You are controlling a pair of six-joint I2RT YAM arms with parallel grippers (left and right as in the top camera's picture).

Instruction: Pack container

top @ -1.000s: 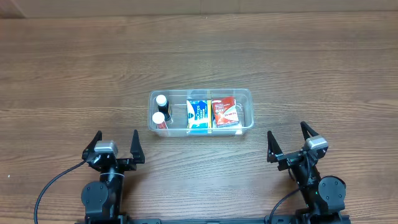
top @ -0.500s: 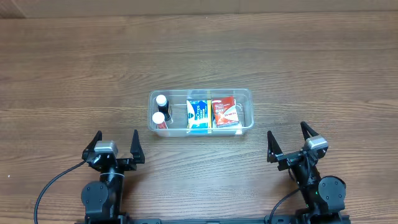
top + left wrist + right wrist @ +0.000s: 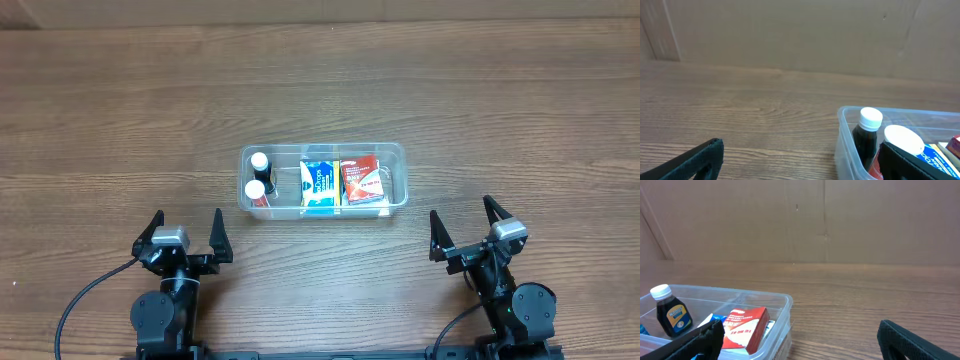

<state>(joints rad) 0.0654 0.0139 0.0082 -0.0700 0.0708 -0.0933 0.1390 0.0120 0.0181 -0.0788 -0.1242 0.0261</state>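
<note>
The clear plastic container (image 3: 394, 152) sits mid-table. Inside it are two white-capped bottles, one dark and one red, at the left end, a blue box (image 3: 319, 184) in the middle and a red box (image 3: 361, 181) on the right. My left gripper (image 3: 186, 233) is open and empty, near the front edge, left of and nearer than the container. My right gripper (image 3: 464, 226) is open and empty, near the front edge at the right. The left wrist view shows the container's left end (image 3: 846, 142) with the bottles (image 3: 867, 136). The right wrist view shows the container (image 3: 784, 311), the red box (image 3: 743, 326) and a bottle (image 3: 671, 314).
The wooden table (image 3: 120, 110) spreads around the container. A brown cardboard wall (image 3: 790, 35) stands behind the table's far edge.
</note>
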